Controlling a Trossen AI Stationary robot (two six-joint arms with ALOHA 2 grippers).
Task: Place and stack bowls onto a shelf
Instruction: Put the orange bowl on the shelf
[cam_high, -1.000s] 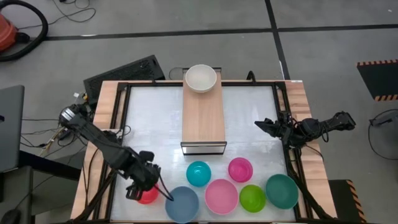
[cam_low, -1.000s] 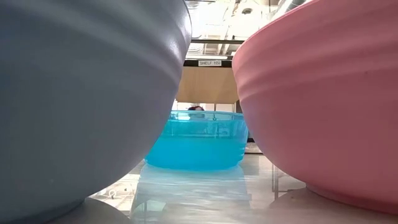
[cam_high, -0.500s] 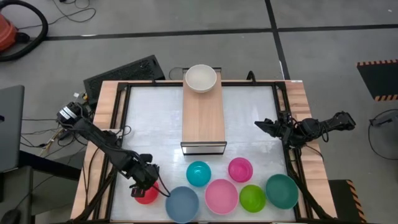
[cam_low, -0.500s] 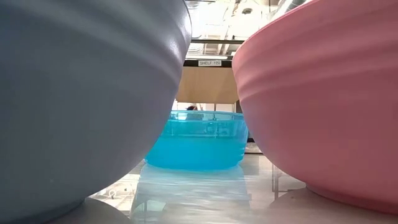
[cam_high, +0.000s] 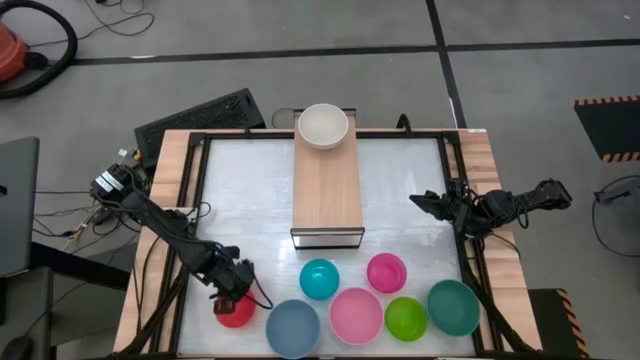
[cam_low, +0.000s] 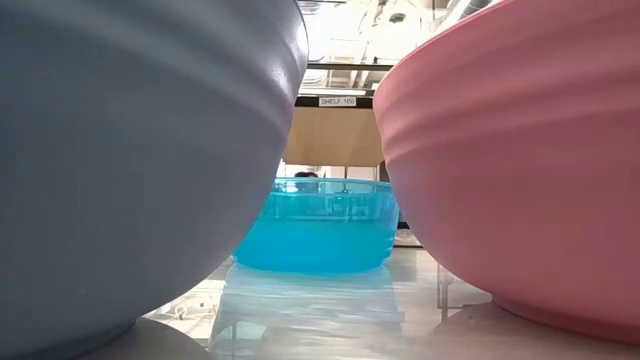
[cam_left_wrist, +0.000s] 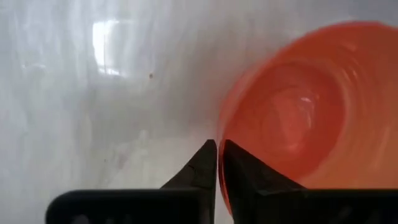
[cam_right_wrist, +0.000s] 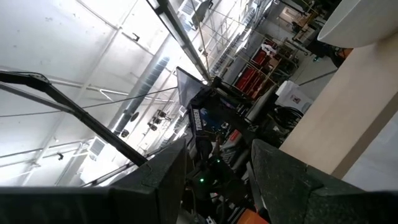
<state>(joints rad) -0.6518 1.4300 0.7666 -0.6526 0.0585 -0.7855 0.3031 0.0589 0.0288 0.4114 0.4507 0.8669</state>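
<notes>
Left gripper shifted back over red bowl; jaws closed on rim.

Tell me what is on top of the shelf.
One white bowl sits on the far end of the shelf; the rest of its wood-grain top is bare. From above, the space beneath the shelf is covered, so anything under it cannot be seen.

My left arm reaches in from the desk's left edge and slants down toward the near left corner. Its wrist is tipped downward, and the left gripper has its jaws pinched together on the rim of the red bowl. My right arm lies folded along the right edge of the desk. The right gripper points inward over the desk, jaws parted and holding nothing.
</notes>
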